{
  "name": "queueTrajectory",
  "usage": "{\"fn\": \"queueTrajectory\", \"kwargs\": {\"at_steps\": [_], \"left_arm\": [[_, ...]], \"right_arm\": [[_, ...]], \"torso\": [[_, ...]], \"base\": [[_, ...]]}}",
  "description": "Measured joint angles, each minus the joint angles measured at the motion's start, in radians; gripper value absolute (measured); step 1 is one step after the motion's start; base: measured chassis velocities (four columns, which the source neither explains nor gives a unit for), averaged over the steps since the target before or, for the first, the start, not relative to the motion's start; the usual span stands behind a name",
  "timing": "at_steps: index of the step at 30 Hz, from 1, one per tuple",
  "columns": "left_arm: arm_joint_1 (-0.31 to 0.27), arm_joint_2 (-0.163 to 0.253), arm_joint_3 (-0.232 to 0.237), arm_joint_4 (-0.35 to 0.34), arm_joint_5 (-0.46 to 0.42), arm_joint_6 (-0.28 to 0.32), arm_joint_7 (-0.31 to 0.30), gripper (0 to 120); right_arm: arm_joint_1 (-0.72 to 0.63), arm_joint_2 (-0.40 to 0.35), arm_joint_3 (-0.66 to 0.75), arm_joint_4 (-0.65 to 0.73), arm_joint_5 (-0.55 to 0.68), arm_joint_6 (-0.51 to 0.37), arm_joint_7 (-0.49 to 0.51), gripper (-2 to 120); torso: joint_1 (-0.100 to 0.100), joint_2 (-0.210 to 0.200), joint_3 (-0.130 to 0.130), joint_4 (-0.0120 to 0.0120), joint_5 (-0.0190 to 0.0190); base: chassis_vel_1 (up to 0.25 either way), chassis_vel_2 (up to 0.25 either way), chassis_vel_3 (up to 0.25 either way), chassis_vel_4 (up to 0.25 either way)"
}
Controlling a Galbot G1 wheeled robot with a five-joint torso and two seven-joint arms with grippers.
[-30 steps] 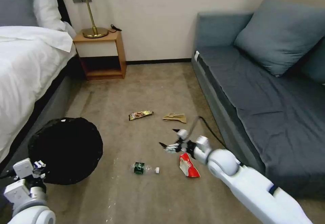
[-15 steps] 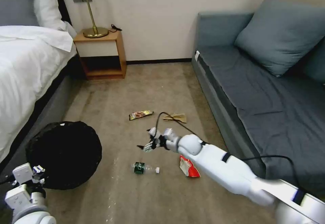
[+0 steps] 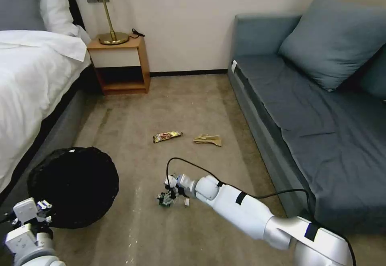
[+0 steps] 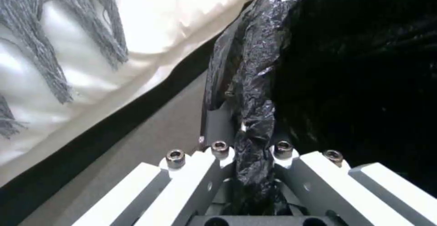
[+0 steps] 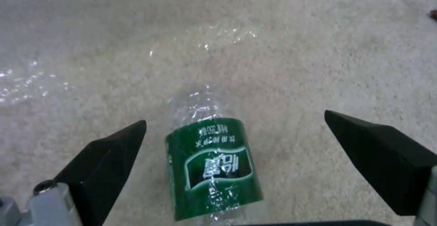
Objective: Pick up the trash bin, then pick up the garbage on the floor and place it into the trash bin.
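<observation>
Clamped on a fold of black liner at the rim, the left claw (image 4: 255,171) holds the trash bin (image 3: 72,185) beside the bed (image 3: 28,89), near the floor's left edge, probably so the bin can travel with the robot. I cannot make out anything inside the dark bag. Further right, mid-floor, the right claw (image 5: 237,157) hangs spread wide over the crushed bottle (image 5: 214,164), its black fingertips (image 5: 104,164) straddling the green label, apparently lined up for a grab. Beyond lie the snack wrapper (image 3: 167,136) and the tan paper (image 3: 208,139), toward the sofa (image 3: 321,109).
</observation>
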Motion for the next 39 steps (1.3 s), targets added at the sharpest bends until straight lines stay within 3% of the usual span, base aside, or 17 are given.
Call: {"fn": "queueTrajectory", "kwargs": {"at_steps": [19, 22, 37, 39], "left_arm": [[0.019, -0.004, -0.001, 0.019, 0.008, -0.036, 0.000, 3], [0.024, -0.001, -0.002, 0.019, 0.003, -0.041, 0.000, 3], [0.029, 0.011, -0.001, 0.022, -0.012, -0.043, 0.000, 3], [0.029, 0.010, 0.001, 0.022, -0.012, -0.043, 0.000, 3]], "right_arm": [[-0.036, 0.061, 0.050, -0.143, -0.123, 0.053, -0.013, 100], [-0.036, 0.076, 0.064, -0.170, -0.139, 0.061, -0.020, 94], [-0.041, 0.071, 0.093, -0.152, -0.148, 0.066, -0.035, 36], [-0.042, 0.068, 0.096, -0.144, -0.147, 0.065, -0.035, 34]], "torso": [[0.000, 0.000, 0.000, 0.0000, 0.0000], [0.000, 0.000, 0.000, 0.0001, 0.0001], [0.000, 0.000, 0.000, 0.0001, 0.0000], [0.000, 0.000, 0.000, 0.0001, 0.0001]], "base": [[0.000, 0.000, 0.000, 0.000], [0.000, 0.000, 0.000, 0.000], [0.000, 0.000, 0.000, 0.000], [0.000, 0.000, 0.000, 0.000]]}}
